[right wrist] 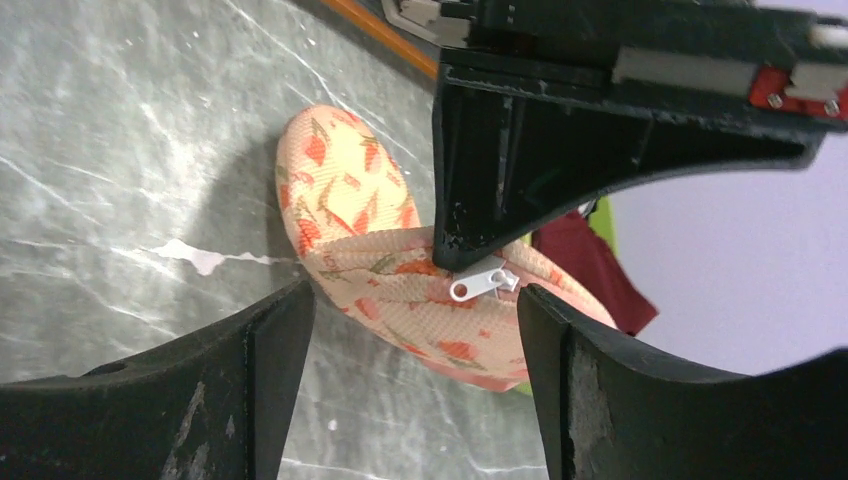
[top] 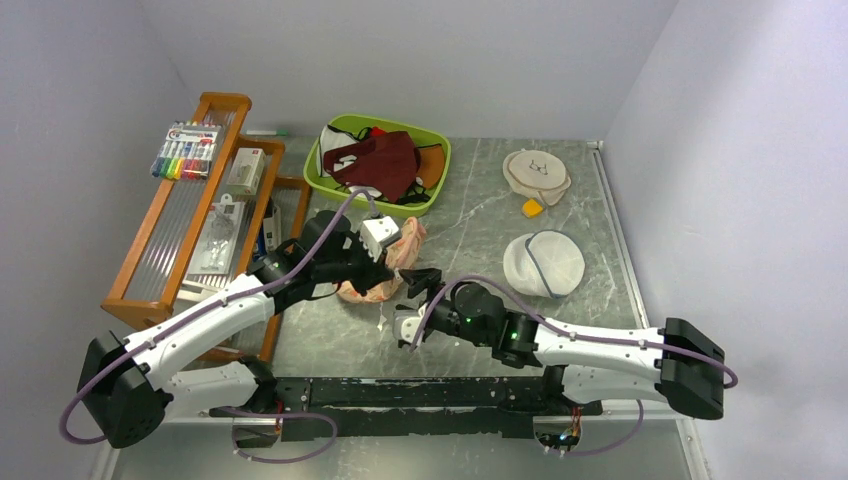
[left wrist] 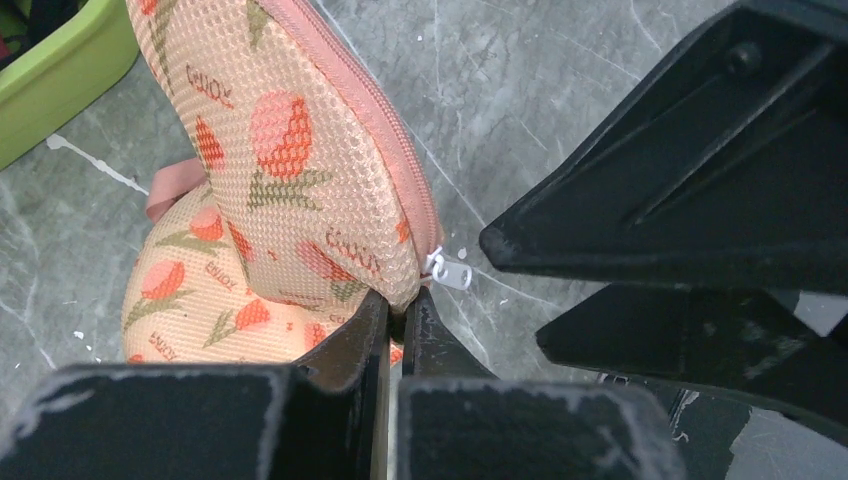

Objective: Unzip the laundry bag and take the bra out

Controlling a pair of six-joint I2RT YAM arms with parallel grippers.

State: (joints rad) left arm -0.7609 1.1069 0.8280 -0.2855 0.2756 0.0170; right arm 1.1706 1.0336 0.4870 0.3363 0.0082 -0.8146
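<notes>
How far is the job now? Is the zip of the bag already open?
Done: the left gripper is shut on the edge of the laundry bag, beside the zip pull. In hand: the right gripper, open, frames the pull but does not grip it. Left: the zip looks closed and no bra shows, so unzipping and removal remain.

Your right pincer stands open, its 2 black fingers framing the laundry bag on the grey bench. The white zip pull juts out just beneath the left pincer, whose tip meets the bag's raised edge. A maroon garment shows behind.
</notes>
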